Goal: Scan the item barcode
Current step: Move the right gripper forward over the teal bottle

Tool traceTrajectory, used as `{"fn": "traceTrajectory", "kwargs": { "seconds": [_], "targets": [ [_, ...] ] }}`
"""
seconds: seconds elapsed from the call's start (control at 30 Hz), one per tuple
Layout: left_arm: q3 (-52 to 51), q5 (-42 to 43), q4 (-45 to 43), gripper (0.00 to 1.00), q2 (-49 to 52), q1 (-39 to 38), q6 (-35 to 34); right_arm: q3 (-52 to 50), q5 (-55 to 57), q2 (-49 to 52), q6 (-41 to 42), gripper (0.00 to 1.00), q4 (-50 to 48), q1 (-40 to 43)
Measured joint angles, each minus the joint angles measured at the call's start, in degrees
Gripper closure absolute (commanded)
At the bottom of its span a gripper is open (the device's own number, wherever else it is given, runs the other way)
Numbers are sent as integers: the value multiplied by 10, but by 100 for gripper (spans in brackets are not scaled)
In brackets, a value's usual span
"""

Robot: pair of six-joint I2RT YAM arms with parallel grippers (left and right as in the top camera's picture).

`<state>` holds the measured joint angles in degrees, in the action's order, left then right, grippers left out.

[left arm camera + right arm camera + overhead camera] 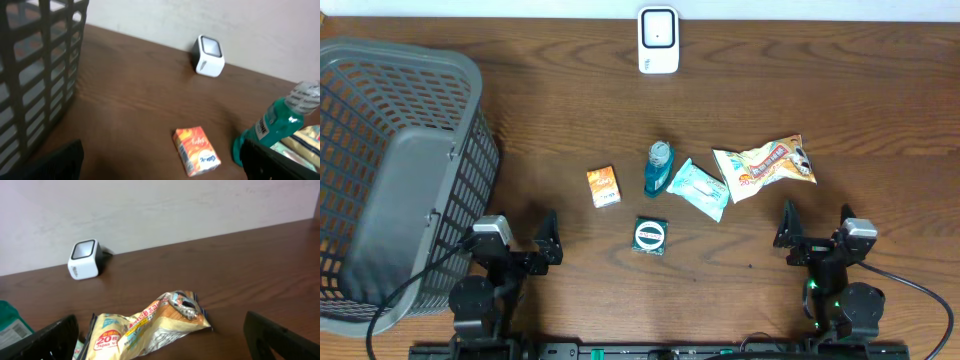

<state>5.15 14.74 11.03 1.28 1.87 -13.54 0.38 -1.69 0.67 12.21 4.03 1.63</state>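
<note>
Scanner point(658, 40) stands at the worktop's point(820, 100) far edge; orange box point(604, 186), bottle point(659, 168), wipes point(699, 189), snack bag point(765, 166) and green packet point(649, 235) are mid-worktop. Nearer the front, the left gripper point(523, 238) and right gripper point(817, 228) sit spread wide, empty.

Dark brown wood desk point(820, 90). On it: grey mesh basket point(475, 165) far left, white scanner point(658, 40) at the back edge. Mid-desk: little orange box point(604, 186), teal bottle point(659, 168) standing upright, pale blue packet point(699, 188) right beside it, crinkly snack bag point(765, 166), and a dark green square pack point(649, 235) closer in.

Bare table point(800, 90) lies between the scanner point(658, 40) and the 5 clustered items point(700, 188); the basket point(390, 170) walls off the left.
</note>
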Motion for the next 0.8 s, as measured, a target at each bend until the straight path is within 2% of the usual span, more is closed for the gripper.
{"fn": "traceTrajectory", "kwargs": {
  "seconds": [0.3, 0.4, 0.5, 0.67, 0.8],
  "targets": [
    [-7, 2, -25, 2, 0, 0, 0, 0, -89, 0, 33, 1, -9, 0],
    [-17, 12, -78, 2, 1, 0, 5, 0, -106, 0, 37, 1, -9, 0],
    [-19, 19, -141, 2, 1, 0, 40, 0, -117, 0, 39, 1, -10, 0],
    [-19, -39, -170, 2, 1, 0, 93, 0, -129, 0, 51, 1, -12, 0],
    [-19, -66, -151, 2, 1, 0, 95, 0, -147, 0, 58, 1, -14, 0]
  ]
}}
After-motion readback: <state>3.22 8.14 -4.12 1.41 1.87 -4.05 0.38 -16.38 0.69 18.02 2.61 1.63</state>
